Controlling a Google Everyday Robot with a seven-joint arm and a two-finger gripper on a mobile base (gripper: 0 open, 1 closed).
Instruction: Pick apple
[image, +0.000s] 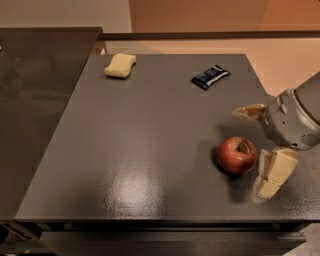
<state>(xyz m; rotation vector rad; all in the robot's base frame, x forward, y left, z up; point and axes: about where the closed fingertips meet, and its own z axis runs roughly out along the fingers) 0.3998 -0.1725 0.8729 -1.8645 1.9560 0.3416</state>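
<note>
The red apple (236, 154) sits upright on the dark grey table (150, 150), near its front right part, with its stem hollow facing up. My gripper (258, 148) comes in from the right edge, low over the table. It is open: one pale fingertip (249, 111) lies behind and to the right of the apple, the other (270, 176) lies in front and to the right of it. The apple is just left of the gap between the fingers, and nothing is held.
A pale yellow sponge (120, 65) lies at the table's far left. A dark blue snack packet (210, 76) lies at the far middle-right. A dark counter (35, 100) adjoins the table on the left. The table's front edge is close below the apple.
</note>
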